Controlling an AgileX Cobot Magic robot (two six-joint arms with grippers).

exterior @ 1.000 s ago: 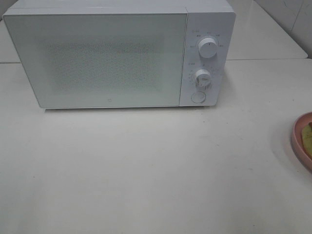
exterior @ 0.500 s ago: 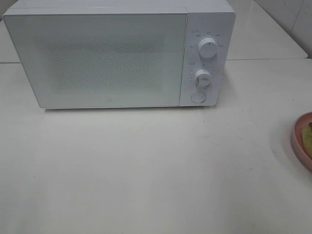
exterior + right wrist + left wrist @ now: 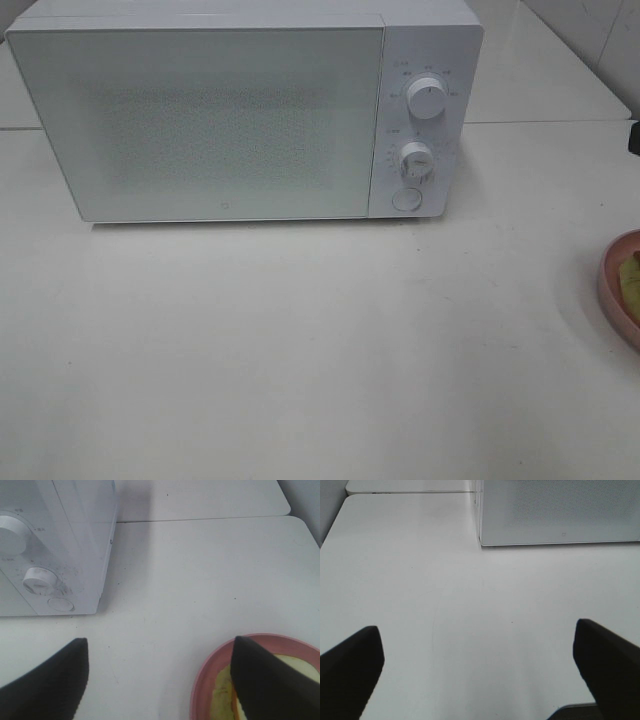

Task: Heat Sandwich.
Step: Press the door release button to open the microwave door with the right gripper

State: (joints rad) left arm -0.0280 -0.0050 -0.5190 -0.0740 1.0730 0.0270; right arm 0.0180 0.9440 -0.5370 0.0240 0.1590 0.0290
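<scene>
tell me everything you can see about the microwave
The microwave is a white box with a pale speckled door, shut. Right of the door, a panel carries an upper knob, a lower knob and a round button below them. It stands upright on the white table; nothing else touches it.

We see a plain white table (image 3: 300, 350), its top crossed by a thin seam on the far side. A white microwave (image 3: 220, 120) stands on it at the far left and centre, door shut and facing the near side. A round pink plate (image 3: 612, 290) rests at the right edge, well apart from the microwave, partly cut off from view.
</scene>
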